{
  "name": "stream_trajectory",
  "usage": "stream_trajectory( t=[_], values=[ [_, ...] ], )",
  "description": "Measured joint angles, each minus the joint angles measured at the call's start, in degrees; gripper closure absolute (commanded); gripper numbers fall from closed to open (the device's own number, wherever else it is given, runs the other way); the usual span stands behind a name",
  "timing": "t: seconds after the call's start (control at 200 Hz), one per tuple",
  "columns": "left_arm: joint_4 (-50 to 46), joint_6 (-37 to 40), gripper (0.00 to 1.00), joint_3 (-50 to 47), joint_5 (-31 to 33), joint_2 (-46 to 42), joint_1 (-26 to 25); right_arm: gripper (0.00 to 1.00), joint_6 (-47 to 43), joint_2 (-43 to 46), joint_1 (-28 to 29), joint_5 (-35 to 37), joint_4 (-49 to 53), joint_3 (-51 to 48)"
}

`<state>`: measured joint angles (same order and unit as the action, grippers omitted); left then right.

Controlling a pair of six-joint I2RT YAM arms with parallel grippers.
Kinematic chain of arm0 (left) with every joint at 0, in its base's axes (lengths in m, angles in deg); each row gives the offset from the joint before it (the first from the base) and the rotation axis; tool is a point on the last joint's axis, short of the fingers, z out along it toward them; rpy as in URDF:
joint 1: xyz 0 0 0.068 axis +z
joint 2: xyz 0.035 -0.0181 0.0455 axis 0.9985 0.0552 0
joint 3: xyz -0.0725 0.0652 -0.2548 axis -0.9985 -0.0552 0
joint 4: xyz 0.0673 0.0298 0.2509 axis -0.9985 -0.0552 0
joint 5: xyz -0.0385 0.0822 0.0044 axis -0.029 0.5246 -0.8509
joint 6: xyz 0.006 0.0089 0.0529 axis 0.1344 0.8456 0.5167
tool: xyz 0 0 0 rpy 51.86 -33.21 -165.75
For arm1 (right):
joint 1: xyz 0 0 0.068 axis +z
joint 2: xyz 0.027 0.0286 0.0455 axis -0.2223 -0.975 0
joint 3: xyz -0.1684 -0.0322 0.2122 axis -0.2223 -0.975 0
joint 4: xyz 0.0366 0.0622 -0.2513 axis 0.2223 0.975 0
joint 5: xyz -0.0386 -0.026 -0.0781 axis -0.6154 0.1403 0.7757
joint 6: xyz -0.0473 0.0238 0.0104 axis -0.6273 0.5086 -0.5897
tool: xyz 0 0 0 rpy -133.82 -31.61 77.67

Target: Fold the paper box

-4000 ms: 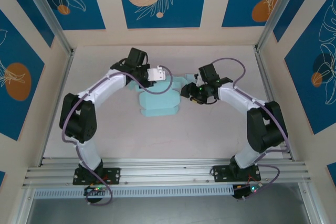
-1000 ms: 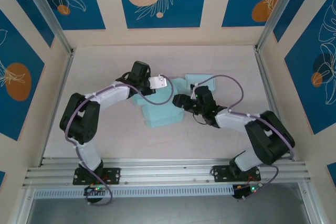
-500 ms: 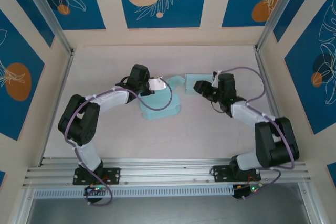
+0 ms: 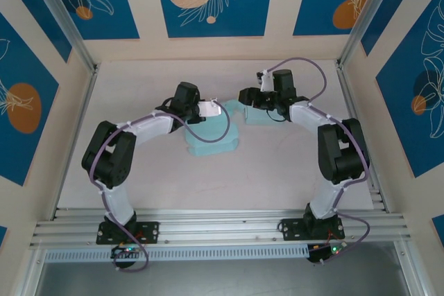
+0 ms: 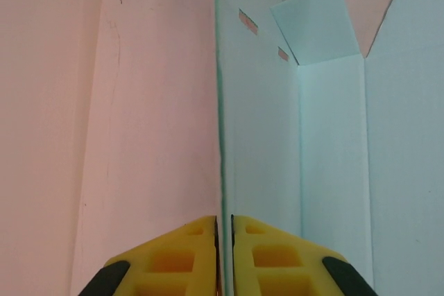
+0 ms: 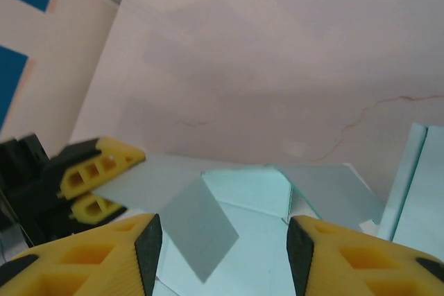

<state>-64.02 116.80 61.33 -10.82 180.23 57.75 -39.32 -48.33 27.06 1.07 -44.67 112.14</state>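
**Left gripper (image 5: 223, 227) nipped the paper box (image 4: 211, 145); right gripper (image 6: 223, 247) spread**

The left gripper's yellow fingers were pressed together on a thin panel edge of the pale blue box. The right gripper's fingers stood wide apart over the far flaps. The box lay in the middle of the table (image 4: 139, 81), between both arms.

- Two paper boxes (image 4: 211, 143), pale blue.
- Two robot arms: the left arm (image 4: 149, 125) and the right arm (image 4: 309, 114).
- Two grippers: the left gripper (image 5: 223, 230) and the right gripper (image 6: 222, 247).
- Two purple cables: the left cable (image 4: 227, 124) and the right cable (image 4: 303, 60).
- One table (image 4: 139, 178).
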Motion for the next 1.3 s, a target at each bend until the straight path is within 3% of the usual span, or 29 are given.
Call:
stream_trajectory(
  t=[0.245, 0.485, 0.6, 0.745, 0.81, 1.0, 1.085, 1.3],
  values=[
    [-1.79, 0.42, 0.90, 1.53, -0.87, 0.59, 0.70, 0.38, -8.48, -1.38, 0.37, 3.78, 3.06, 0.04],
    [-3.34, 0.44, 0.90, 2.58, -1.66, 0.96, 1.11, 0.39, -15.21, -6.51, 1.57, 6.67, 7.26, 5.18],
    [-3.74, 0.39, 0.86, 2.84, -2.08, 0.96, 1.27, 0.52, -17.38, -8.37, 2.64, 7.69, 8.37, 7.56],
    [-4.66, 0.37, 0.77, 3.08, -2.58, 0.96, 1.79, 0.83, -18.75, -9.97, 3.50, 8.57, 9.31, 9.35],
    [-5.29, 0.11, 0.71, 3.08, -2.97, 0.96, 2.19, 0.91, -19.30, -10.51, 3.85, 9.22, 9.66, 10.05],
    [-6.45, -0.09, 0.67, 3.08, -4.04, 0.85, 3.02, 0.95, -20.72, -10.69, 5.40, 12.00, 9.99, 10.54],
    [-6.67, -0.39, 0.58, 2.91, -4.11, 0.24, 3.23, 0.95, -21.14, -10.58, 6.05, 13.22, 9.97, 10.54],
    [-6.43, -1.95, 0.63, 0.76, -5.95, -4.94, 4.00, 0.95, -21.77, -10.08, 7.13, 15.37, 9.94, 10.01]
  ],
)
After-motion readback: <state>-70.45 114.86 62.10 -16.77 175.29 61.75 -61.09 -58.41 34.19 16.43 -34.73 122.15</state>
